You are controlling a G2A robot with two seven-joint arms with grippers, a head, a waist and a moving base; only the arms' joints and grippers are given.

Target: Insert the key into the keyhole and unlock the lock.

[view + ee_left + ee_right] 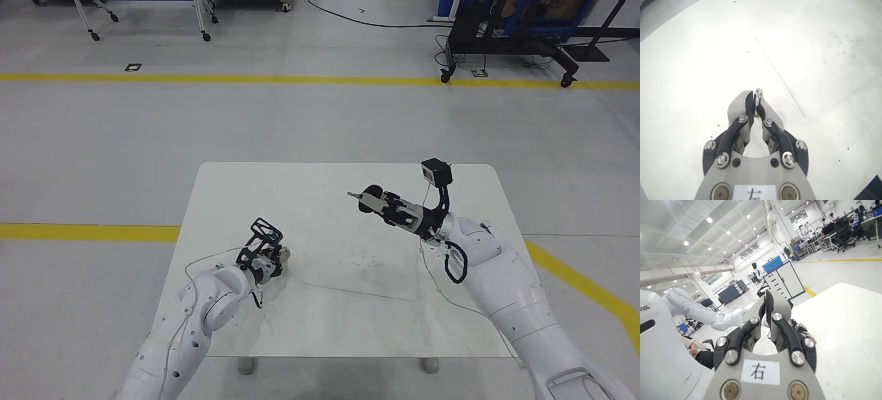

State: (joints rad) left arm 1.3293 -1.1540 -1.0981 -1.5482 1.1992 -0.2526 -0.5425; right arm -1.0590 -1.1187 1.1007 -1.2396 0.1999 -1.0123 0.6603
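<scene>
The left gripper (755, 95) hid most of the lock (757, 101); the key (353, 195) in the right gripper (364, 199) was too small for detail.

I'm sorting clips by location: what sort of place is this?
Probably a robotics lab in an industrial hall: yellow floor lines, another humanoid robot by cabinets, and workbenches with office chairs.
</scene>
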